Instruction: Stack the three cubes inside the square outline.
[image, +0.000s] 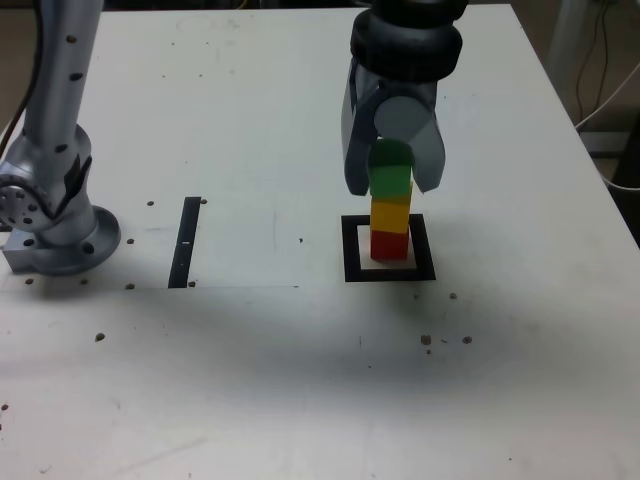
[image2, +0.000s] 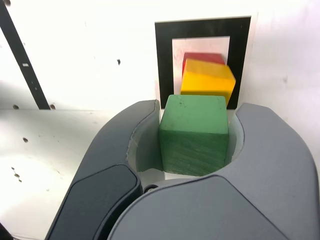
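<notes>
The red cube (image: 389, 244) stands inside the black square outline (image: 351, 250), with the yellow cube (image: 390, 212) on top of it. The green cube (image: 390, 179) is held just above the yellow one, not yet resting on it. My gripper (image: 393, 185) comes down from above and is shut on the green cube, one finger against each side. In the wrist view the green cube (image2: 194, 135) fills the gap between the dark jaws of my gripper (image2: 197, 107). Beyond it show the yellow cube (image2: 207, 82), a sliver of the red cube (image2: 202, 57) and the outline (image2: 164, 60).
A thin black strip (image: 187, 242) lies on the white table (image: 250, 380) to the exterior view's left of the outline. The arm's grey base (image: 55, 225) stands at the far left of that view. Small dark specks dot the tabletop.
</notes>
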